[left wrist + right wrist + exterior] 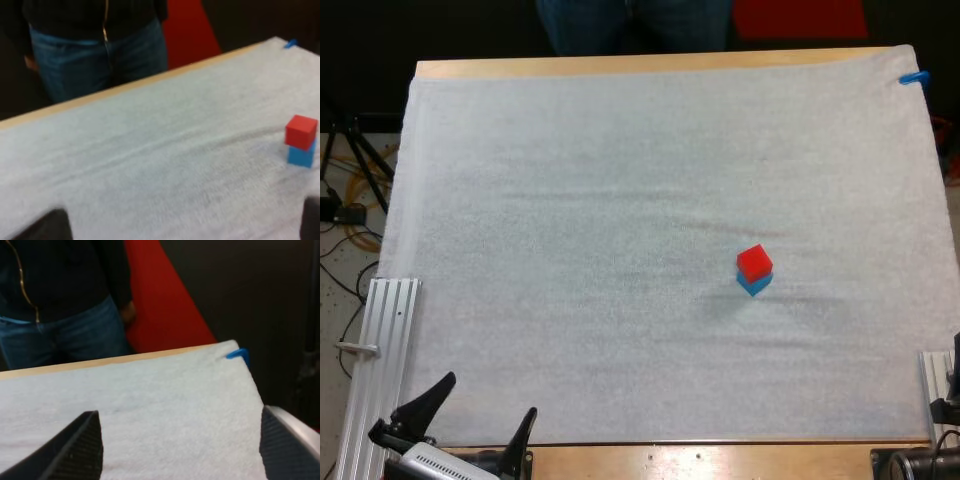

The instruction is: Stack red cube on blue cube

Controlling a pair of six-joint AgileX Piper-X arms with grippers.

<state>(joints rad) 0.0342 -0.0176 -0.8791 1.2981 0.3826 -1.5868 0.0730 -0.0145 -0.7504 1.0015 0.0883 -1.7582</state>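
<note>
Red plastic cube (pixel 754 262) rests on blue plastic cube (pixel 755 286), right of centre on white mat (pixel 570 200), nearer right gripper (pixel 178 412). It and left gripper (pixel 488 395) stand spread, empty, well apart from the stack.

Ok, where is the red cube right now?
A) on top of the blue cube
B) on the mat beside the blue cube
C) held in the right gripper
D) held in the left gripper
A: the red cube rests on top of the blue cube, while the left gripper and the right gripper are both open and hold nothing.
</note>
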